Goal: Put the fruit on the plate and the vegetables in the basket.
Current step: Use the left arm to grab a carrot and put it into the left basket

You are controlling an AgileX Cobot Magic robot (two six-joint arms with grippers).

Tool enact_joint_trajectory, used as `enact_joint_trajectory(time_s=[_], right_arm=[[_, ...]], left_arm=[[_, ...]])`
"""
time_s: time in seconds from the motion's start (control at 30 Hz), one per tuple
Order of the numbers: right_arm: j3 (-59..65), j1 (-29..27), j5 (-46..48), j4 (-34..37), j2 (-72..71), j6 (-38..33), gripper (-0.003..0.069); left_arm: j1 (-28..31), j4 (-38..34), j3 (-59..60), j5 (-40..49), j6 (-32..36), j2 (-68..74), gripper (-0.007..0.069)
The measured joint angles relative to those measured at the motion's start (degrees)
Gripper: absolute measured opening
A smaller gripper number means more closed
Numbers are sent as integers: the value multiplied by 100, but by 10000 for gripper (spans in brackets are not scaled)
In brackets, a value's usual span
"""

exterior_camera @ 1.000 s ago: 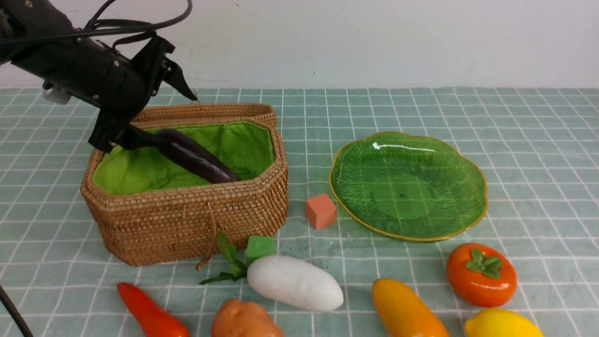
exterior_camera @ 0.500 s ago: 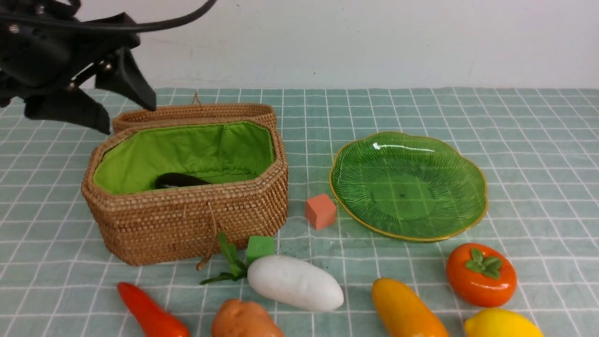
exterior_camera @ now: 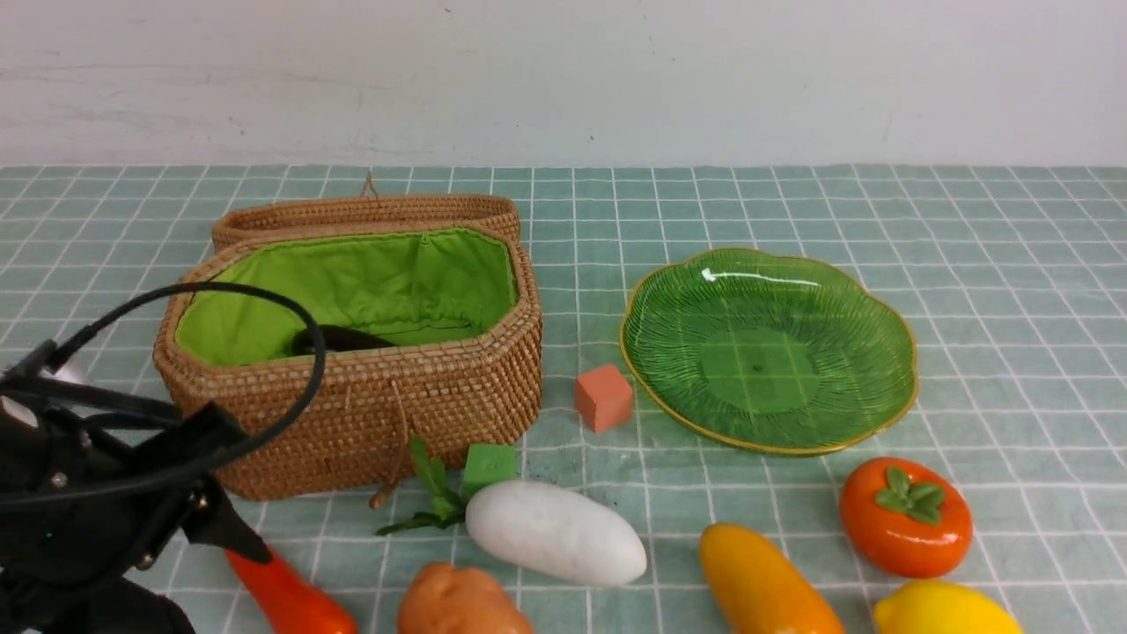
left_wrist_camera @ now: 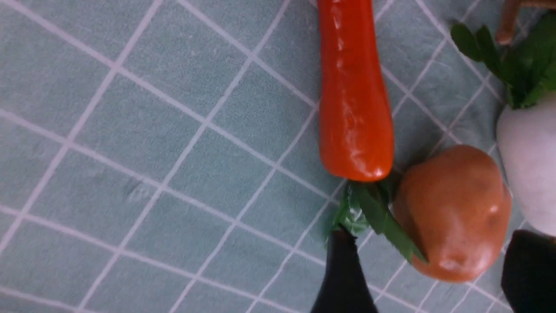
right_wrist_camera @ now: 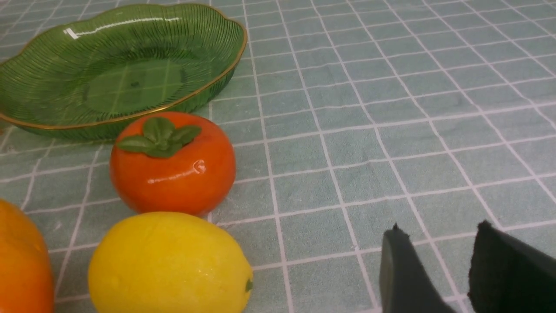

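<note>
The basket (exterior_camera: 370, 414) was woven tan with a bright green lining. The plate (exterior_camera: 766, 352) was ribbed translucent green, gold-rimmed. White grid lines patterned the grey-green tablecloth (exterior_camera: 1012, 352).

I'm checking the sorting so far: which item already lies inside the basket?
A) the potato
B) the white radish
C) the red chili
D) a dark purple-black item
D: a dark item shows over the front rim of the basket, against the green lining, while the radish, potato and chili lie outside on the table.
</note>
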Motion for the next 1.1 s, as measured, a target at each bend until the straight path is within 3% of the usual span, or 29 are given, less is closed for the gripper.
enact_joint_trajectory(time_s=[0.2,0.4,0.57,0.73,1.1], right_arm=[[0,0,0,0,0,0,240],[0,0,0,0,0,0,240],[0,0,0,0,0,0,240],[0,0,0,0,0,0,240],[0,0,0,0,0,0,240]], left_arm=[[-439,64,7,-730,-8,805,555],[-736,398,7,-1299,-404,1544,560],[-739,545,7,-1424,-388,2102,493],[-739,558,-29,-1440,-370,2039,328],[-743,157,-1363,-311,-365,421,334]])
